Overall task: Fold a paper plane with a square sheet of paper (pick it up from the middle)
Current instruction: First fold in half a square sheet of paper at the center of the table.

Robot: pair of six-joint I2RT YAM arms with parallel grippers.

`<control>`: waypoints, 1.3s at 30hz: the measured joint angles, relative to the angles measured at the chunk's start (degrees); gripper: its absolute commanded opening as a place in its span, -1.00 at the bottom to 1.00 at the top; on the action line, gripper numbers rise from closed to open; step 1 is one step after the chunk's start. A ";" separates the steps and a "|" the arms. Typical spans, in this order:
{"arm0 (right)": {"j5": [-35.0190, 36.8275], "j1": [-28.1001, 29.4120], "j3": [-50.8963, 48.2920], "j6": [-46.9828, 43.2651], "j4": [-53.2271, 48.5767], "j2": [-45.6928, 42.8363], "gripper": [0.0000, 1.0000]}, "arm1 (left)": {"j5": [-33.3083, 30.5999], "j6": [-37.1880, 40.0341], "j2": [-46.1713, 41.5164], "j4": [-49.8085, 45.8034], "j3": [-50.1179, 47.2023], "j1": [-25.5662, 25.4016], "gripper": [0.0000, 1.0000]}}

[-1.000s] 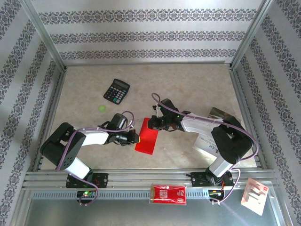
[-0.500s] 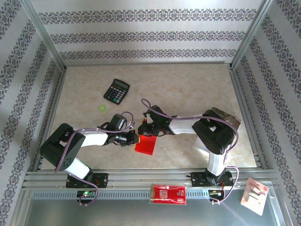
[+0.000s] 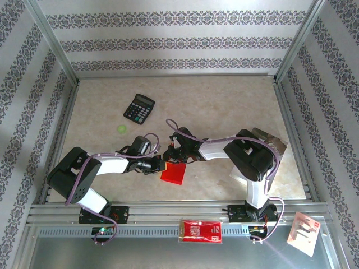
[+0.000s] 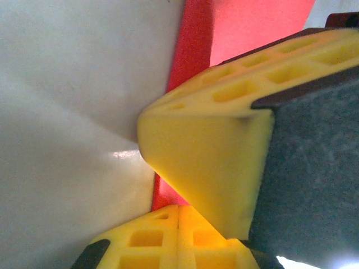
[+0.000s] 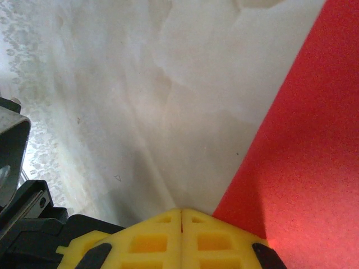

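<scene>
A black pocket calculator with grey keys (image 3: 138, 108) lies at ten o'clock on the beige marbled tabletop (image 3: 224, 106), with a small round green spot (image 3: 121, 129) near it at nine. A grey-and-white printed booklet (image 3: 238, 170) lies at four. A red-and-white rectangular packet (image 3: 201, 230) rests on the metal rail (image 3: 146, 231) at six, and a white card (image 3: 303, 233) lies at five.

The red sheet (image 3: 174, 172) at the centre of the frame is thin matt paper, finely grainy up close. The table (image 3: 224, 106) under it is smooth and pale with a stone pattern and a soft sheen. The left gripper (image 4: 178, 210) and right gripper (image 5: 181, 214) have matt yellow moulded plastic fingers with square hollows. A dark pad (image 4: 314, 185) at the right of the left wrist view looks rough and speckled. The calculator (image 3: 138, 108), upper left, is black plastic. The metal rails (image 3: 168, 210) along the bottom look brushed.
</scene>
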 measured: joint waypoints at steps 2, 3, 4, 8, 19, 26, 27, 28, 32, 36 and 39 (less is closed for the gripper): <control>-0.24 -0.17 0.00 0.00 0.02 0.09 -1.00 | 0.04 0.13 0.11 0.00 0.00 0.00 -1.00; -0.55 -0.33 0.00 0.00 0.09 0.20 -1.00 | 0.11 0.15 0.17 0.00 0.00 0.00 -1.00; -0.85 -0.42 0.04 0.02 0.15 0.33 -1.00 | 0.20 0.26 0.26 0.00 0.02 0.00 -1.00; -2.14 -1.01 0.50 0.00 0.11 0.83 -1.00 | 0.39 0.79 0.42 -0.02 0.07 0.02 -1.00; -3.32 -3.02 3.45 -0.26 -1.84 2.60 -1.00 | 0.87 1.86 0.79 -0.37 0.26 0.26 -1.00; -1.57 -5.42 6.29 -1.84 -3.65 3.89 -1.00 | 0.90 1.86 0.90 -0.39 0.26 0.26 -1.00; -1.53 -5.75 6.73 -2.08 -3.98 4.15 -1.00 | 0.90 1.86 0.90 -0.39 0.26 0.26 -1.00; -1.66 -6.01 7.19 -2.25 -4.44 4.42 -1.00 | 0.90 1.86 0.94 -0.39 0.26 0.26 -1.00; -2.12 -6.38 8.79 -3.28 -6.60 5.11 -1.00 | 0.90 1.86 1.01 -0.42 0.26 0.26 -1.00; -2.97 -6.80 10.60 -4.02 -8.98 5.97 -1.00 | 0.90 1.88 1.01 -0.42 0.26 0.26 -1.00; -4.04 -7.28 11.72 -4.46 -10.49 6.60 -1.00 | 0.87 1.88 1.01 -0.42 0.26 0.24 -1.00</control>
